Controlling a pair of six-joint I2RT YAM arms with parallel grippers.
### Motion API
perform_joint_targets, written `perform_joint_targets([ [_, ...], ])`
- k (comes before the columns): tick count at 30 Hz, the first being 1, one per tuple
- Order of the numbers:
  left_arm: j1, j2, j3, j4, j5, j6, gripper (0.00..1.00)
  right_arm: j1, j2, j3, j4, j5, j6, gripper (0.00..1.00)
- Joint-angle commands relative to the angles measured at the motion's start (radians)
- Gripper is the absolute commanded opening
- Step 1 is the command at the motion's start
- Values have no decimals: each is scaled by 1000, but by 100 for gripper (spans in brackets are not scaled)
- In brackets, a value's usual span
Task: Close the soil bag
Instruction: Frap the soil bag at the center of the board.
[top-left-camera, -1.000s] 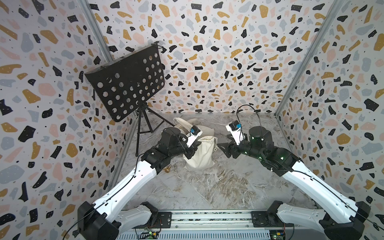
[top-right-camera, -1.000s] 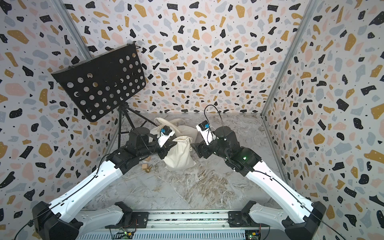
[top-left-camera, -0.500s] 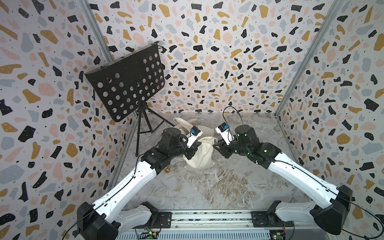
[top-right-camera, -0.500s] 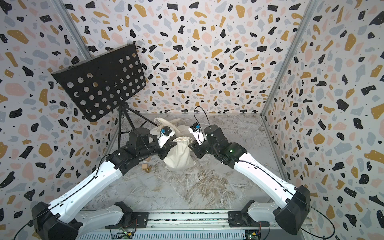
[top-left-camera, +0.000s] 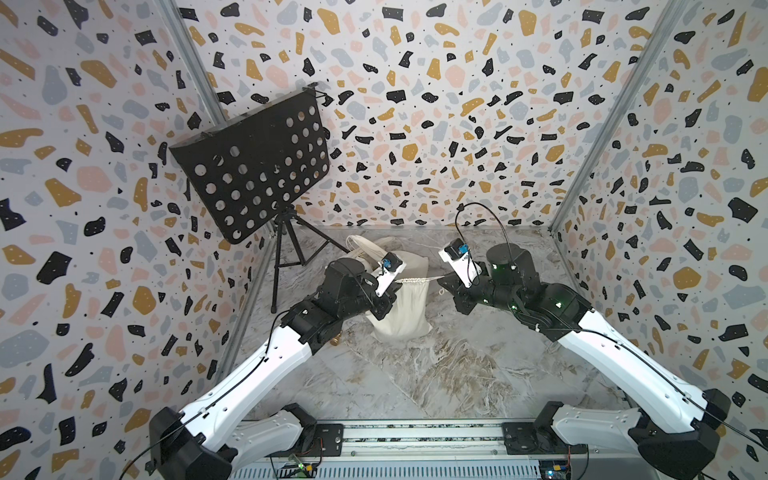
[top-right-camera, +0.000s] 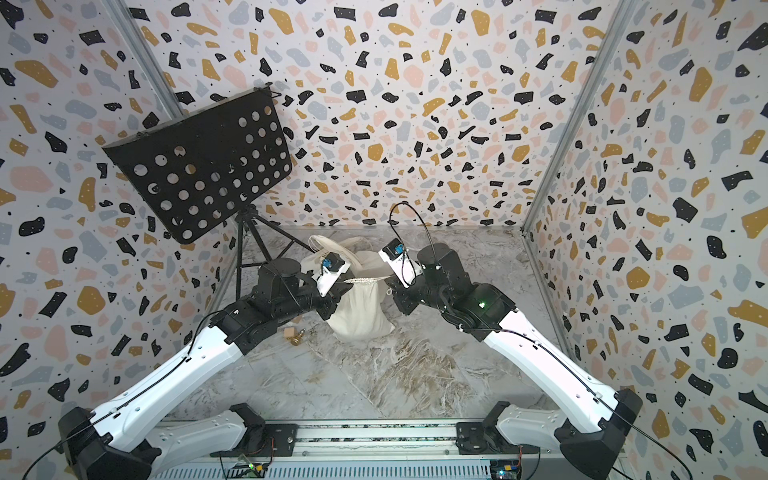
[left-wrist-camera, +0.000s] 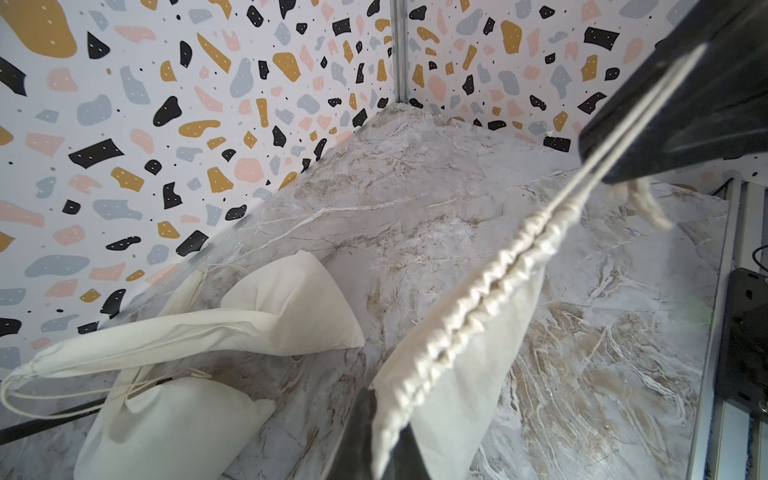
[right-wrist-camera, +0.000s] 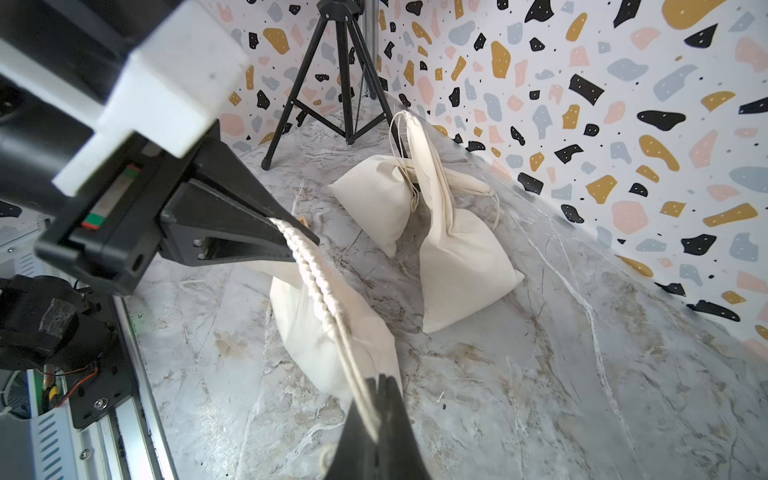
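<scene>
No text, label, brand, number or sign can be read in any of the views.

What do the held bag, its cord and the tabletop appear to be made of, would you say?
Bag: off-white matte woven cloth, probably cotton; it creases and puckers at the mouth. Cord: pale thin string, likely cotton too. Tabletop: grey veined marble look, faintly glossy; stone or printed sheet, unclear.
</scene>
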Motion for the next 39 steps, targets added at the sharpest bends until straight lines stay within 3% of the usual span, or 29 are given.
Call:
perform_joint_targets([
  [1,27,-12,57,18,-46,-38,28,-12,-4,116,-20,-6,-15,0],
  [6,3,-34,85,89,81,-62,52,-1,43,177,-24,-14,-26,0],
  [13,-58,16,171,85,132,-39,61,7,63,207,-44,-15,-30,0],
  [18,-102,65,215,84,166,-25,62,9,56,214,-46,-3,-32,0],
  [31,-158,142,235,64,95,10,63,11,14,218,-47,4,-39,0],
  [39,-180,207,318,7,90,43,45,11,-4,220,-51,1,-40,0],
])
